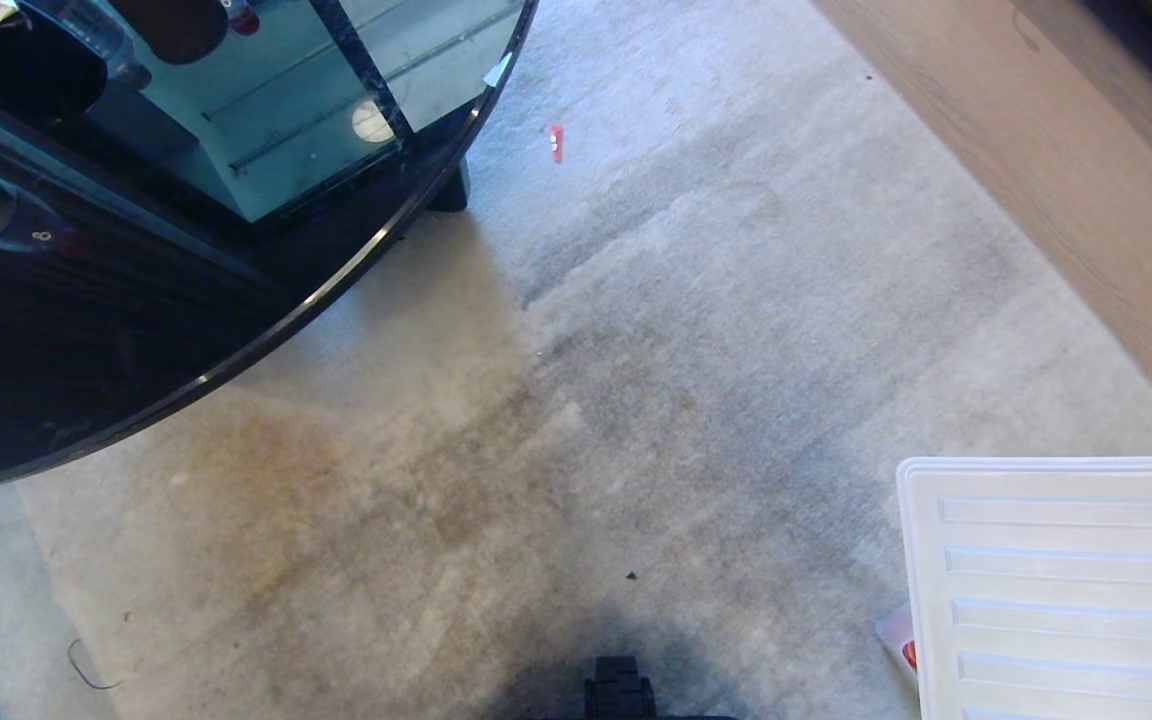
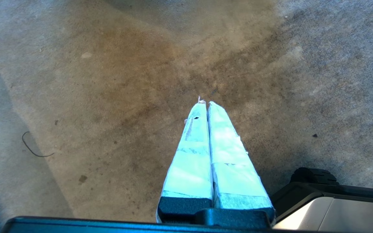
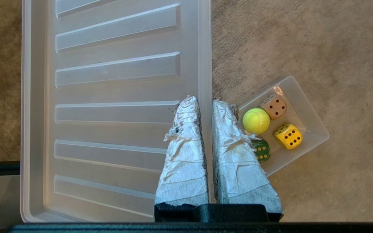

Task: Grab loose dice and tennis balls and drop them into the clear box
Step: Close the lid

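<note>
Now, clear box (image 3: 306, 129) just beside clenched right jaws (image 3: 206, 103), left jaws (image 2: 205, 104) clenched.

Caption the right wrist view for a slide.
Shut right end effector above ribbed clear plastic lid; translucent plastic tub holds fuzzy yellow-green tennis ball and beige, yellow, green dice.

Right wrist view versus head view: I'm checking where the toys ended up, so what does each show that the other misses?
Only the right wrist view shows the clear box holding a tennis ball, a beige die, a yellow die and a green die, plus the shut right gripper. Only the head view shows the round black glass table, the wood floor and a small red scrap. Both show the ribbed clear lid on the carpet.
</note>
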Controlling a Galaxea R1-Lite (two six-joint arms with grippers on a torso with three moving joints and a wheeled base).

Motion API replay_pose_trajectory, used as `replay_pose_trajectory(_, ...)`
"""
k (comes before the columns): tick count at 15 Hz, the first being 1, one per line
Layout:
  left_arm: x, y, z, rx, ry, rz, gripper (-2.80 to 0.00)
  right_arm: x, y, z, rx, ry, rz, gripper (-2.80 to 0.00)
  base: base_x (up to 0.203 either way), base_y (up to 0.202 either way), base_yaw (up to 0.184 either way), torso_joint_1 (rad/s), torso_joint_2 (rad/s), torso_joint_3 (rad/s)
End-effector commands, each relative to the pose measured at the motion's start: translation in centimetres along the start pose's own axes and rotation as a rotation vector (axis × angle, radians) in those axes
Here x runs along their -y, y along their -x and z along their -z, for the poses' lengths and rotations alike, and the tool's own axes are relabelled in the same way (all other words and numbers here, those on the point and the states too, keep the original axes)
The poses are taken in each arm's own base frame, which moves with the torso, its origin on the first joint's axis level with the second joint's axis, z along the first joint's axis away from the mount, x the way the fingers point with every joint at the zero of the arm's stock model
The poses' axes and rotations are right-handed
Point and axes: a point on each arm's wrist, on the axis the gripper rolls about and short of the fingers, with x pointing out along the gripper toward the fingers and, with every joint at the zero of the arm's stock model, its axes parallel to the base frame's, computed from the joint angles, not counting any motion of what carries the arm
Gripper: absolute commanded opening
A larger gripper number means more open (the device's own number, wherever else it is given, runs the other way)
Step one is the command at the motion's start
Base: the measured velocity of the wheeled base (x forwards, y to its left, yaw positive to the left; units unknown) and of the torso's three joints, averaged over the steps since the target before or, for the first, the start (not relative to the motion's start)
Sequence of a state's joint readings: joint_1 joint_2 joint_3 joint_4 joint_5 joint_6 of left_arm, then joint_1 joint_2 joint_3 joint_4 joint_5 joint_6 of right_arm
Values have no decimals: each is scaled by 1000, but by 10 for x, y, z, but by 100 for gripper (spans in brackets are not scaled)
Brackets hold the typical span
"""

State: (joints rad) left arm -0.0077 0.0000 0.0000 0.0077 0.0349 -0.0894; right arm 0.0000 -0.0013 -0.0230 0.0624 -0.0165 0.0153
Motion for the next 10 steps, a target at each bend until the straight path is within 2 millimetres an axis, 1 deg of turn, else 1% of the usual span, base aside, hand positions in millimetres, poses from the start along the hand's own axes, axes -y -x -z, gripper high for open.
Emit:
replay_pose_trajectory(1, 0, 0, 0, 0, 1, 0, -280, 0, 0, 0, 1, 0, 0, -280, 0, 0, 0, 0, 0, 0)
replay_pose_trajectory(9, 0, 0, 0, 0, 0, 0, -280, 0, 0, 0, 0, 0, 0, -280, 0, 0, 0, 0, 0, 0)
replay_pose_trajectory(10, 0, 0, 0, 0, 1, 0, -280, 0, 0, 0, 0, 0, 0, -280, 7, 8, -78, 7, 7, -2)
